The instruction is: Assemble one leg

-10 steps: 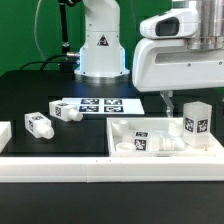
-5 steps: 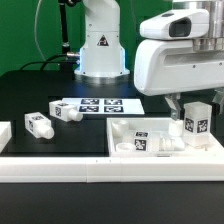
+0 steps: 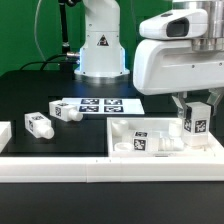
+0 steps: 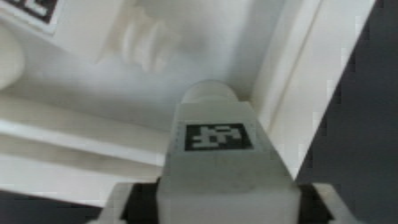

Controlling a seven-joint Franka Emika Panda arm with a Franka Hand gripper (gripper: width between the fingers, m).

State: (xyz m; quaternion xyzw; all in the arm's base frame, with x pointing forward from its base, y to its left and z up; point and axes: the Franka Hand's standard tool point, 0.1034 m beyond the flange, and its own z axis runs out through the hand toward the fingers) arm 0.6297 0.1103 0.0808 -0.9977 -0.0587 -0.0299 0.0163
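The leg (image 3: 197,122), a small rigid plastic post judged light and smooth-sided, stands upright between the fingers (image 4: 139,203) of the gripper (image 3: 196,104). The fingers clamp two flat opposite faces near its top, the sensible hold, and its foot meets the white panel (image 3: 150,122) below them. Since one second earlier, the gripper has closed its fingers on the leg, which has turned slightly in place.

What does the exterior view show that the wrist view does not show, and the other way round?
Only the exterior view: two loose legs on the black table, the marker board, the robot's base. Only the wrist view: nothing new, just a close look along the leg between the fingers. Both: that tagged leg and the white panel.
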